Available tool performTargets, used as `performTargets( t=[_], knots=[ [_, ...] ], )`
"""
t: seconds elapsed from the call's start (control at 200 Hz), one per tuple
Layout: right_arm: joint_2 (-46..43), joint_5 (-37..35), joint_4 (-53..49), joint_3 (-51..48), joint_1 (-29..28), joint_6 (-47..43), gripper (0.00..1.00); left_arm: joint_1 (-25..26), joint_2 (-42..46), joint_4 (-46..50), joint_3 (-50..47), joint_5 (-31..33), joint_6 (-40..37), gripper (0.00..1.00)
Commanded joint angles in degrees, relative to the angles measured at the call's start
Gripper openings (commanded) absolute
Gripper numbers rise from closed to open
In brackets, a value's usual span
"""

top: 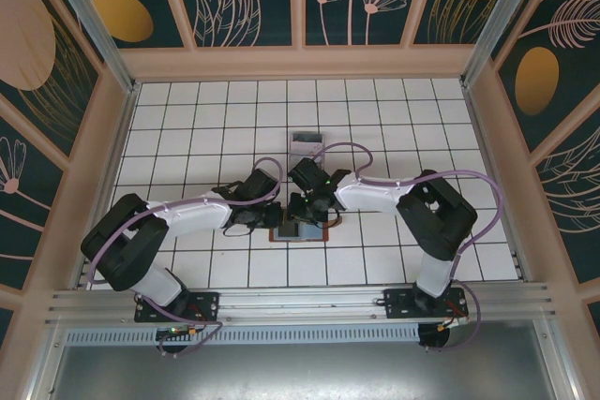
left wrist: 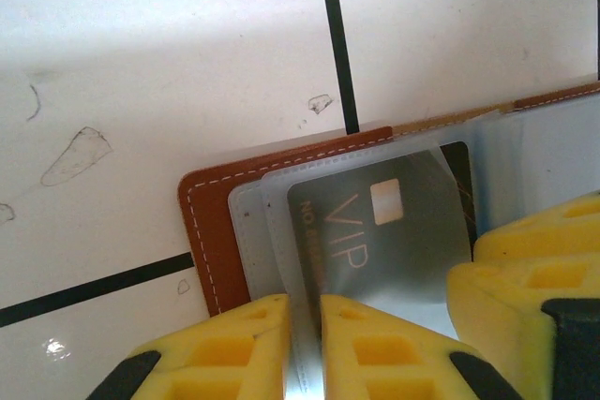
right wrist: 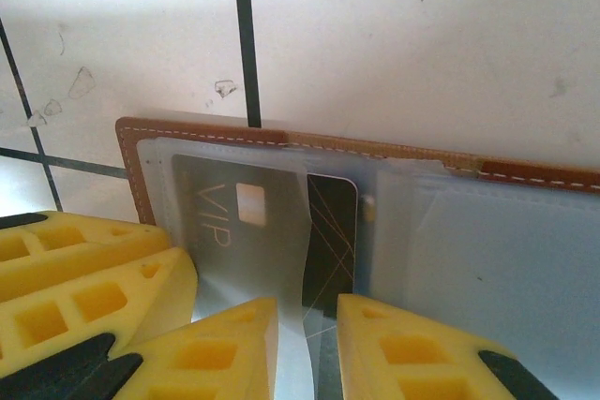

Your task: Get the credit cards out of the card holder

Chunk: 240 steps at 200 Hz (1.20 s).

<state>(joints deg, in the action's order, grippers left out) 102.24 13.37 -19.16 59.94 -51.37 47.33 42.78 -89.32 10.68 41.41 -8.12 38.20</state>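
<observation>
A reddish-brown leather card holder (top: 298, 229) with white stitching lies open and flat on the white-tiled counter (top: 187, 128), near the arms' bases and between them. Frosted clear plastic pockets (left wrist: 251, 231) are stacked inside it. One pocket holds a dark credit card (left wrist: 384, 231), which looks grey through the frosted plastic. Its uncovered part, dark with thin gold lines, sticks out past the pocket's curved edge.

The left gripper (left wrist: 306, 348) has its yellow jaws together on a thin pale sheet at the near edge of the pocket stack. Whether that sheet is pocket plastic alone or also a card I cannot tell. The right gripper (right wrist: 307, 348) has its jaws narrowly apart on either side of the pocket edge and the dark card. Whether they pinch I cannot tell.

The top view shows both arms meeting over the holder, and a small grey rectangular item (top: 307, 142) farther out on the counter. The wrist views show the card. The right wrist view also shows the holder's other half under a wide frosted pocket (right wrist: 506, 269).

The dark card reads "VIP" in pale gold beside a square chip (left wrist: 384, 203). A smaller line along its edge is too blurred to read.
</observation>
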Motion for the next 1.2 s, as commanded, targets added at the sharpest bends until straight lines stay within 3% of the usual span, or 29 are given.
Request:
performTargets(
  t=[0.0,0.836,1.196],
  knots=[
    [-2.35,-1.80,-2.54,-0.71,-0.14,0.86,0.24,0.20,-3.05,5.67,-1.41,2.48,-0.31,0.17],
    [-1.45,1.59,4.61,-6.40,0.75,1.85,0.21,0.25,-3.76,5.76,-1.34,1.61,-0.49,0.17],
    [-5.05,7.82,18.72,-13.26,2.06,3.64,0.18,0.26,-4.17,5.74,-1.39,1.26,-0.42,0.17]
  ],
)
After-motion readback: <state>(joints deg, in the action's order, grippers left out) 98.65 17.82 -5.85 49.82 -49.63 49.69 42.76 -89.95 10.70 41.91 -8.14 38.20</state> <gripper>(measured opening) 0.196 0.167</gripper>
